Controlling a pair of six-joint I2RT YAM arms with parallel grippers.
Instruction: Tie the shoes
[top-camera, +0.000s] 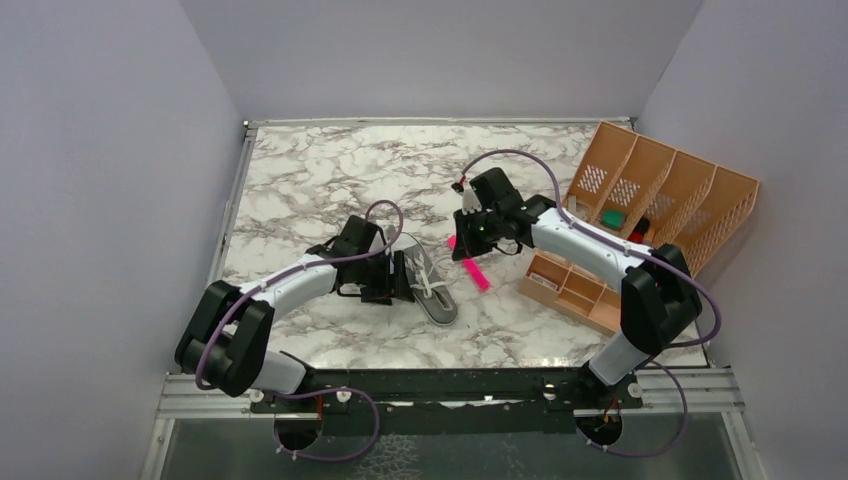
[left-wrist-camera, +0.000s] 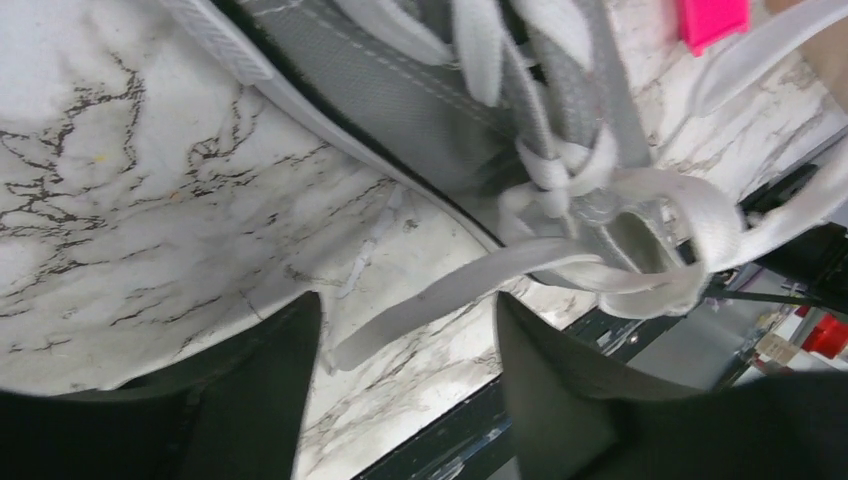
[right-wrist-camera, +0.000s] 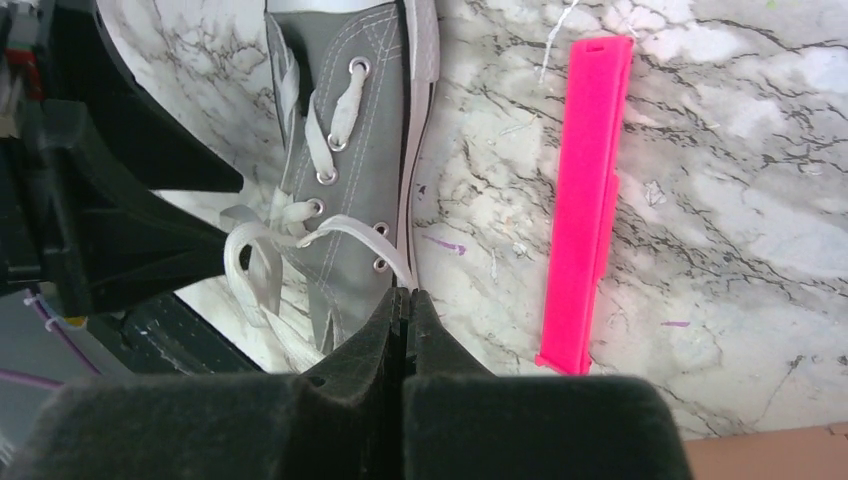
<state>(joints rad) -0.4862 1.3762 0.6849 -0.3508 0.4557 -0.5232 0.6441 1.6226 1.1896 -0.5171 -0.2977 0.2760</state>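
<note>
The grey sneaker (top-camera: 433, 288) with white laces lies on the marble table, toe toward the far edge. My left gripper (top-camera: 392, 277) sits at the shoe's left side. In the left wrist view it (left-wrist-camera: 405, 335) is open, and a loose lace end (left-wrist-camera: 440, 290) lies on the table between the fingers, coming from a loose crossing of laces (left-wrist-camera: 560, 170) on the shoe (left-wrist-camera: 420, 100). My right gripper (top-camera: 468, 232) is above and to the right of the shoe. In the right wrist view it (right-wrist-camera: 408, 293) is shut on a white lace (right-wrist-camera: 350, 225) that runs slack from the shoe (right-wrist-camera: 360, 150).
A pink bar (top-camera: 470, 266) lies just right of the shoe and shows in the right wrist view (right-wrist-camera: 585, 200). A tan file organizer (top-camera: 660, 185) and a small compartment tray (top-camera: 570, 285) stand at the right. The table's near rail (top-camera: 450, 385) is close behind the shoe.
</note>
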